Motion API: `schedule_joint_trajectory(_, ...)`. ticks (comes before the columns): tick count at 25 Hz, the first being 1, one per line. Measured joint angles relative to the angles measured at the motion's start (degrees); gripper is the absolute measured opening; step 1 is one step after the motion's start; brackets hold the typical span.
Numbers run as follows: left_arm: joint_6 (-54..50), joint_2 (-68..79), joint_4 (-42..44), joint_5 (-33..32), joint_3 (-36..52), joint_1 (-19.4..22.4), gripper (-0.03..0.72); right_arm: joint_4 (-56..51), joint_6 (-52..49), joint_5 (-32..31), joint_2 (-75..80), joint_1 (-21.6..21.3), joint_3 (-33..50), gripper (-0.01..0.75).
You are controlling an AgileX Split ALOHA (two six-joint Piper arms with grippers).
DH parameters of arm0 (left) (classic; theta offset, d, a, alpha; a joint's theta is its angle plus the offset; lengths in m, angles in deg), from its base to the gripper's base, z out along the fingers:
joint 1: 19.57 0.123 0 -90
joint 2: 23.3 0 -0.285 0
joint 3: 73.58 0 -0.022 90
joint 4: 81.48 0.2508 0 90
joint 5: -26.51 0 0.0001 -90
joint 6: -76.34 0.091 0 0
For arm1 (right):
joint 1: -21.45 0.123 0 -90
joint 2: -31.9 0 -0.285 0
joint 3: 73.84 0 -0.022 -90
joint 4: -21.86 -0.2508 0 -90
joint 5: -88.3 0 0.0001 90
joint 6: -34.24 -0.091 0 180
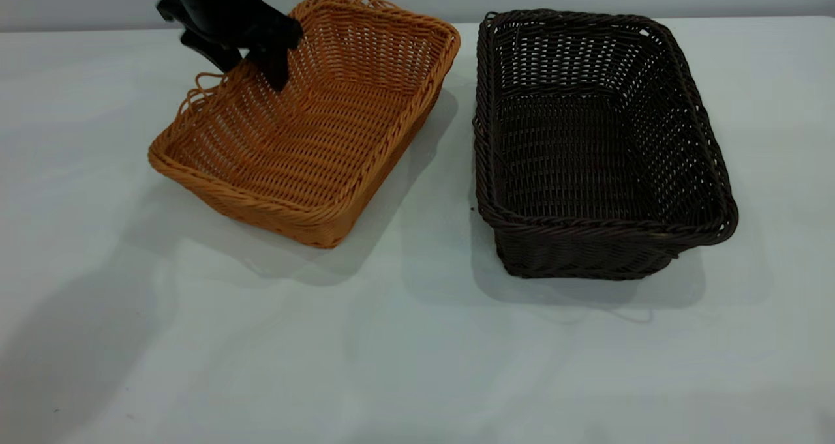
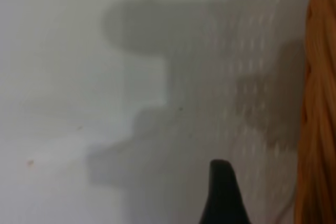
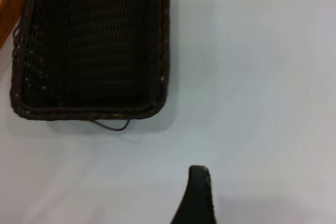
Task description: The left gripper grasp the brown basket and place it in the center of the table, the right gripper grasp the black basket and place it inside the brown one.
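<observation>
The brown basket (image 1: 306,118) sits on the bench (image 1: 196,366) at about ten o'clock from the bench's middle, skewed, its far-left side lifted a little by the look of its shadow. The left gripper (image 1: 251,56) straddles that far-left rim, one of its fingers (image 1: 274,66) inside the weave and the other outside, seemingly clenched on the braid, though the contact itself is hidden. The black basket (image 1: 587,150) rests flat at about two o'clock, just beside the brown one and apart from it. To do this step well, I judge the grip should bite fully over the rim, then lift only slightly and carry toward six o'clock. The right gripper (image 3: 197,198) hovers off the black basket's handle end; whether its fingers are released, I cannot tell.
</observation>
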Motion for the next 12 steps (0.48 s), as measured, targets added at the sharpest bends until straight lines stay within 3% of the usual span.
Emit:
schedule_joint_trajectory(3,0.4,1.0,-0.7,0.6,-0.5,-0.1,0.467,-5.4,0.0,3.8,7.5,0.0,0.0,0.577)
schedule_joint_trajectory(6,1.0,1.2,-0.8,1.7,-0.6,-0.6,0.407,-14.1,2.0,7.7,16.8,0.0,0.0,0.577)
schedule_joint_trajectory(12,2.5,1.5,-1.1,4.4,-0.8,-1.1,0.096,-39.2,17.4,11.3,38.7,0.5,-0.2,0.576)
